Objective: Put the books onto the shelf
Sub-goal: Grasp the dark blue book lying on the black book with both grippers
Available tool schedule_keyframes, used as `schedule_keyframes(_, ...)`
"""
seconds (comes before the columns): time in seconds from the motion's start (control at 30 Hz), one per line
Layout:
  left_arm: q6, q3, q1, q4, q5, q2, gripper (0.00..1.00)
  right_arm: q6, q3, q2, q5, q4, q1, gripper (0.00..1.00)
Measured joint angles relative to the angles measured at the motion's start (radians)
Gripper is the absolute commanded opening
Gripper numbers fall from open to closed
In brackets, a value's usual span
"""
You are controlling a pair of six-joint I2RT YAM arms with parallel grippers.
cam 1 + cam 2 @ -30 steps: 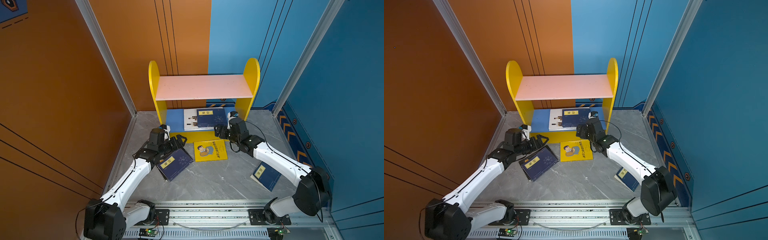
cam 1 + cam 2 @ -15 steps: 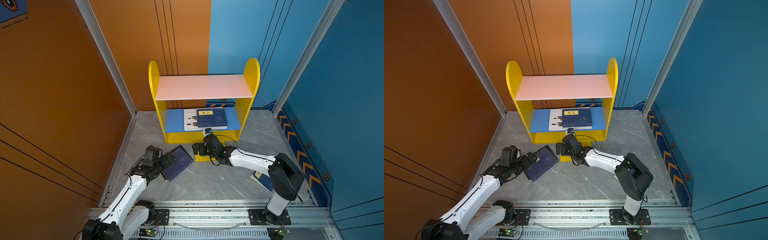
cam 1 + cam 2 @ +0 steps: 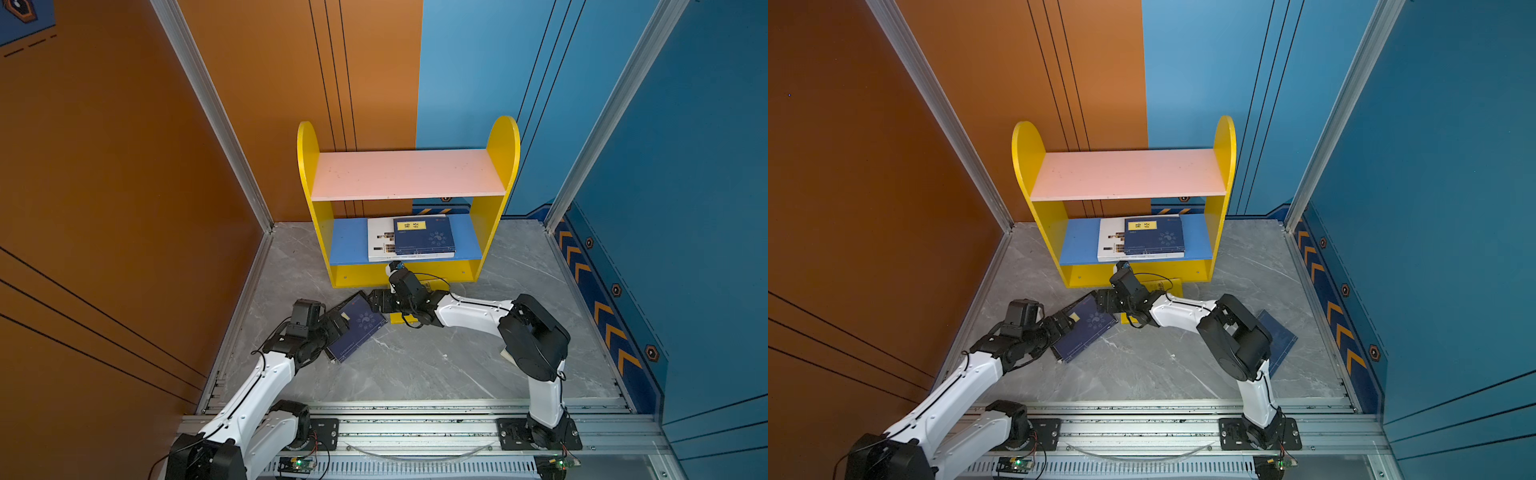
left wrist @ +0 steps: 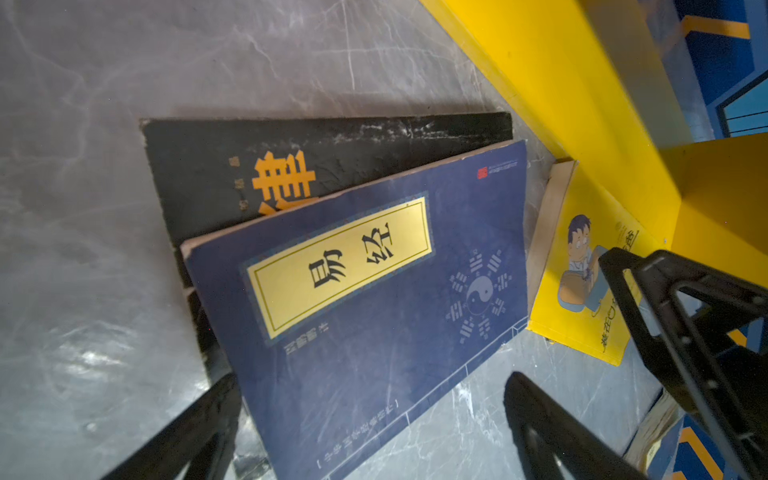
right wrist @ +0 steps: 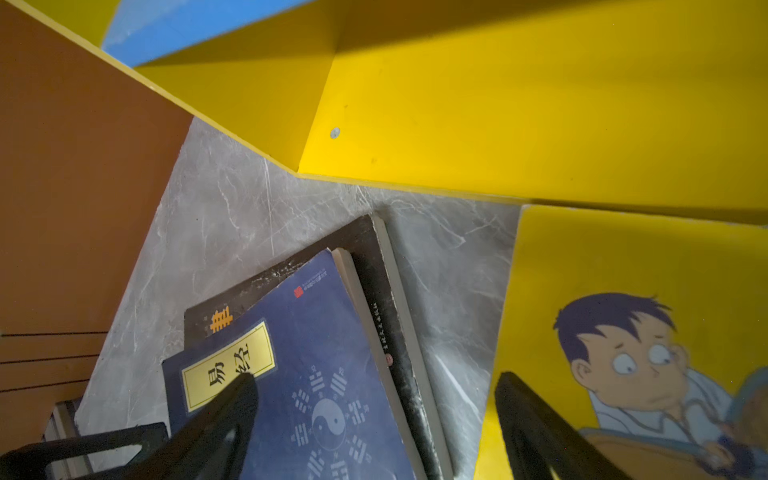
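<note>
Left hand (image 4: 374, 380), jaws spread wide and empty, low at the near end of a thin navy paperback with a yellow title label (image 4: 374, 311). One finger lies outside the book's edge and the other over bare worktop, so a corner of the cover sits between them. The paperback rests on a black paperback with orange characters (image 4: 291, 158). In both top views its longer side appears to run obliquely away from the left hand, toward the yellow base front of the shelf.

Right hand (image 5: 376, 378), jaws also wide and empty, low at the opposite end. It spans the strip of grey marble worktop (image 3: 415, 365) between the navy cover and a yellow paperback with a cartoon man (image 5: 623, 270), which touches the shelf base.

The left hand is judged better placed for the navy book.

The small two-tier wooden shelf with yellow round-topped sides (image 3: 361, 274) carries a white paperback with brown blocks (image 3: 380, 239) under a second navy paperback (image 3: 424, 237) on its blue lower board. The pink upper board is bare. A third navy paperback (image 3: 1281, 338) lies well apart, behind the right arm.
</note>
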Motion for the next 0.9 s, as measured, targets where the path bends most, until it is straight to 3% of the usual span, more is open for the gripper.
schedule_keyframes(0.4,-0.042,-0.023,-0.046,0.084,0.0,0.094,0.99,0.007,0.034,0.061,-0.097,-0.022,0.0,0.89)
schedule_keyframes(0.63,-0.06,-0.023,-0.059,0.183,-0.001,0.144,0.99,0.0,0.109,0.138,-0.18,-0.078,-0.006,0.84)
schedule_keyframes(0.9,-0.059,-0.023,-0.059,0.259,-0.004,0.181,0.99,0.027,0.062,0.117,-0.275,-0.043,-0.051,0.81)
